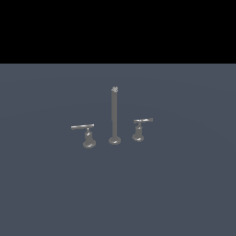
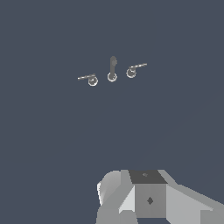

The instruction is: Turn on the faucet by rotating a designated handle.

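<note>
1. The faucet (image 1: 114,115) stands mid-floor in the exterior view: a tall spout post with a valve on either side.
2. My target, the handle (image 1: 143,120), is the short lever with the paler tip on the valve at the exterior view's right; the long lever (image 1: 83,126) sits on the other side.
3. The arm is absent from the exterior view. The wrist view shows only gripper (image 2: 144,197) housing, well apart from the faucet, so I cannot tell whether the jaws are wide or narrow.
4. I judge this as the approach step, nothing touched yet.
5. Next I must close in on the handle and place a finger beside its tip to push it round.
</note>
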You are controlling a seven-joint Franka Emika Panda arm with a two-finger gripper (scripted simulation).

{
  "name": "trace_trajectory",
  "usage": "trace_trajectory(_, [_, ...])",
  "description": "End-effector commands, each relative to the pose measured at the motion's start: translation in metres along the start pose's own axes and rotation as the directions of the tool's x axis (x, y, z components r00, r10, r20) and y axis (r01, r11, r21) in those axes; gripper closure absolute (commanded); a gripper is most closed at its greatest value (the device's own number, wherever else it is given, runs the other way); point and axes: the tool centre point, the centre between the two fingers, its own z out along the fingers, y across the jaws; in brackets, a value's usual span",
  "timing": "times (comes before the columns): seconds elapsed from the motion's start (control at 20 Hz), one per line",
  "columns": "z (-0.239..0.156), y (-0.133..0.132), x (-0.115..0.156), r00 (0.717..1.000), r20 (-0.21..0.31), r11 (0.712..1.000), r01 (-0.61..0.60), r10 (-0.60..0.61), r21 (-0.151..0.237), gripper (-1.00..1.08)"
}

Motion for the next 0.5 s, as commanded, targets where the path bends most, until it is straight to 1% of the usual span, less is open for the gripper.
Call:
trace_trajectory(0.0, [0.000,0.000,0.000,1.000,0.000,1.000,0.000,0.000,0.000,1.08])
trace_trajectory(0.2, [0.003,-0.001,0.002,1.000,0.000,1.000,-0.011,0.011,0.000,1.08])
trace_trajectory(0.45, [0.016,-0.004,0.012,0.999,0.001,0.999,-0.053,0.053,0.000,1.08])
